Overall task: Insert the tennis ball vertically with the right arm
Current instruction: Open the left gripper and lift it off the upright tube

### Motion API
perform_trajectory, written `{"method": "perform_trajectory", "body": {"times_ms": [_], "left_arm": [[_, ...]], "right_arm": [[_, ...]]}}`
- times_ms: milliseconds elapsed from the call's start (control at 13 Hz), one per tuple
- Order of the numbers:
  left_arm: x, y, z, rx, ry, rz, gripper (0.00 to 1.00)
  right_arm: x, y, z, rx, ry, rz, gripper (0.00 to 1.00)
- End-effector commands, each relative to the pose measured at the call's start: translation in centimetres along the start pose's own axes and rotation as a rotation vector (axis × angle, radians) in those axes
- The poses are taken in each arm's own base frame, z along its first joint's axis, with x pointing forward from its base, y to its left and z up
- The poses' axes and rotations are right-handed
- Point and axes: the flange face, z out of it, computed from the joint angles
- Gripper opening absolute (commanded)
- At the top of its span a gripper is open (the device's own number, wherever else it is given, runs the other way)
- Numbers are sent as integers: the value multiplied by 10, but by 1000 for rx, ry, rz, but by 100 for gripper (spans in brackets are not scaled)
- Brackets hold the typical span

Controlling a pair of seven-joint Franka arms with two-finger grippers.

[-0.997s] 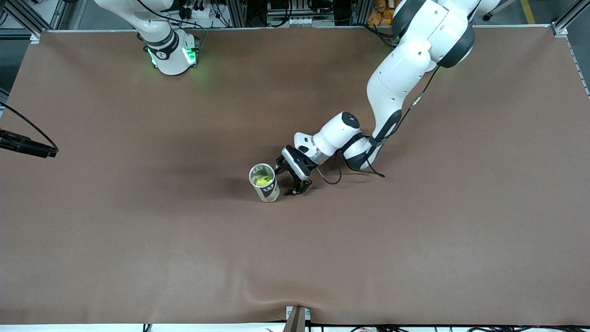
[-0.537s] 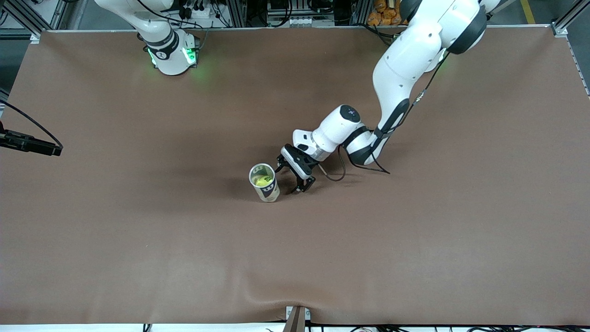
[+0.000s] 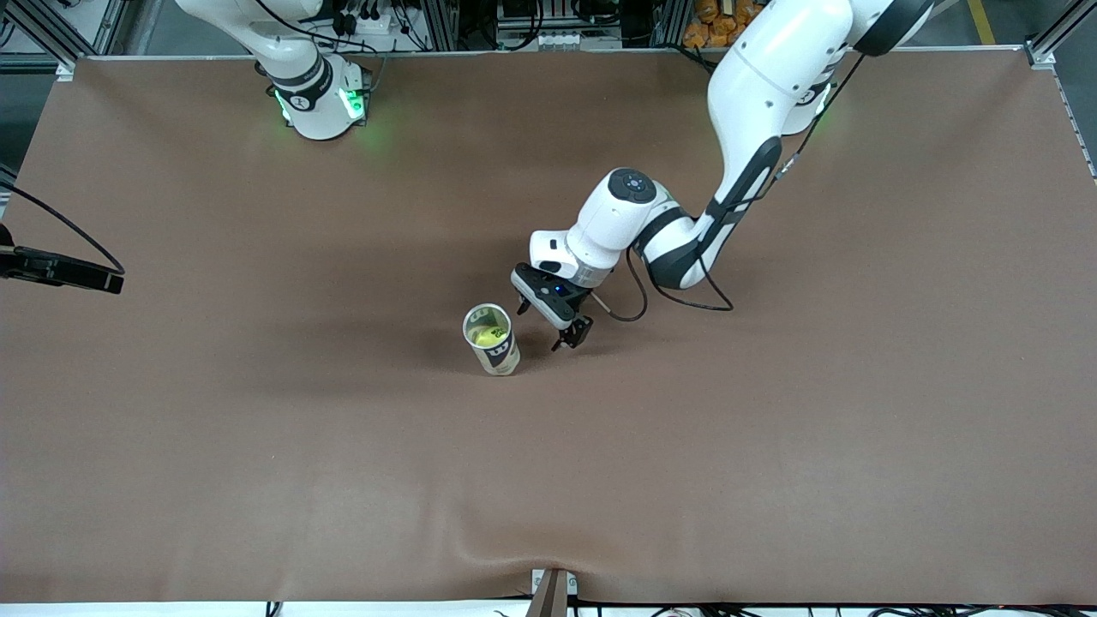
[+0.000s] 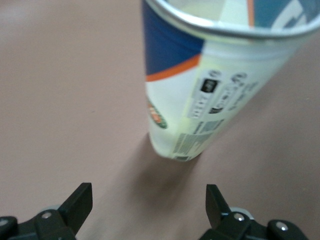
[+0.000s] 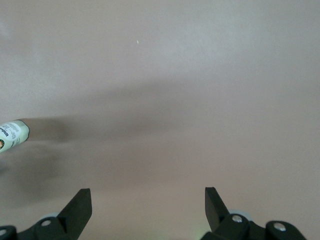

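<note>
- Surface [image 3: 771, 446]: brown, bare to every edge around the middle cluster, so there is open room all round.
- Left arm [image 3: 754, 94]: reaches from the top edge down to mid-frame.
- Right arm [image 3: 300, 77]: waits, base at the top edge.
- Can [image 3: 494, 343]: upright, mouth open, mid-frame; well apart from every surface edge.
- Left tool [image 3: 548, 324]: just beside the can [image 4: 210, 100], clear of it, spread wide, holding nothing.
- Right tool [image 3: 64, 270]: over the surface's edge at its own arm's end, spread wide, holding nothing.
- Tennis ball [image 3: 488, 336]: yellow, inside the can.
</note>
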Motion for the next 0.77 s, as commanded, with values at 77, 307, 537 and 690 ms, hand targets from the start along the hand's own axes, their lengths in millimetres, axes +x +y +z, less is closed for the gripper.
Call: {"method": "perform_trajectory", "body": {"times_ms": [77, 307, 537, 690], "left_arm": [[15, -5, -47, 56, -76, -61, 100], [33, -14, -89, 90, -168, -143, 100], [54, -46, -147, 139, -270, -243, 100], [64, -86, -184, 166, -341, -319, 100]], "right_arm": [[-54, 6, -3, 38, 104, -84, 100], [-79, 14, -4, 51, 136, -96, 100], [-95, 40, -4, 55, 140, -60, 100], [-92, 42, -7, 46, 141, -45, 100]]}}
